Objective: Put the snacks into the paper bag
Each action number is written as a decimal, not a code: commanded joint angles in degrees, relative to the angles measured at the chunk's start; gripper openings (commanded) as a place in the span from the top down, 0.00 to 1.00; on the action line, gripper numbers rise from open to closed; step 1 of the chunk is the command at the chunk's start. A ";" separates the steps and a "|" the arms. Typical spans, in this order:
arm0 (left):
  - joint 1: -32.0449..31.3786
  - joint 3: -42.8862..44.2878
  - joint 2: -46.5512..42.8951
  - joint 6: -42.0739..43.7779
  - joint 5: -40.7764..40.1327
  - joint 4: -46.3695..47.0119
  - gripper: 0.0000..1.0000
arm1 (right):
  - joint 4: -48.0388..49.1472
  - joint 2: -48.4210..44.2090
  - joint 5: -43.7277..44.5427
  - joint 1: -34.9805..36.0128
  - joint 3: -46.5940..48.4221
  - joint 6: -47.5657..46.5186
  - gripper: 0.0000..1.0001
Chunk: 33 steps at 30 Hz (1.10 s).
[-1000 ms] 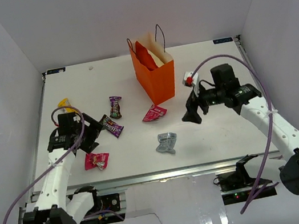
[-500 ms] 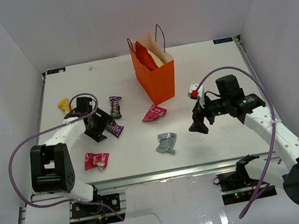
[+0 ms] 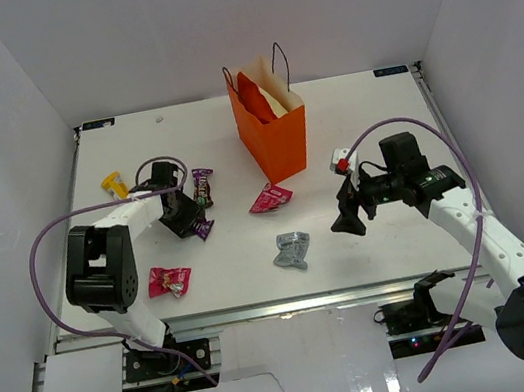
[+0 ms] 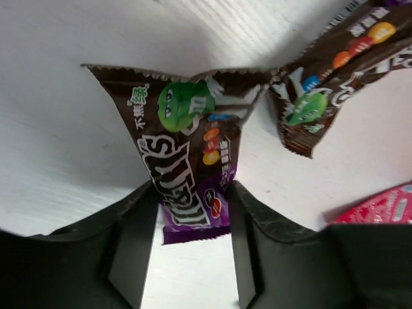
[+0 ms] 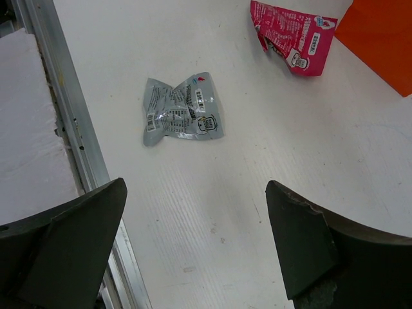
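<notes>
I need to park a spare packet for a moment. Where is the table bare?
Bare: the far right corner between the orange bag and the table's right edge; the far left strip behind the yellow packet; the near strip between the front pink packet and silver packet. Crowded: around the left fingers and purple packets.

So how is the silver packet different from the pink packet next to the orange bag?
The silver packet is shiny grey; the pink packet is bright pink with white print. The pink packet lies right by the foot of the paper bag; the silver packet lies farther off, nearer the table's front edge. Both are small, crinkled, lying flat and not held.
</notes>
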 commanded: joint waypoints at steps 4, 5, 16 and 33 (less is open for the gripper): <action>0.02 -2.73 -2.01 2.94 -7.06 -2.05 0.64 | 0.45 -1.08 -1.66 -0.47 -0.07 -0.90 0.06; 0.02 -2.99 -2.54 3.38 -7.41 -1.96 0.68 | -0.07 -1.17 -1.66 -0.47 0.11 -2.12 0.06; -6.30 -3.88 -29.06 10.24 -1.01 2.25 0.85 | -4.21 -3.28 -2.72 -0.47 2.92 -6.09 0.06; -23.97 41.45 -13.65 7.07 2.08 6.39 0.86 | -2.62 -0.64 -3.42 -0.82 5.91 -4.42 0.07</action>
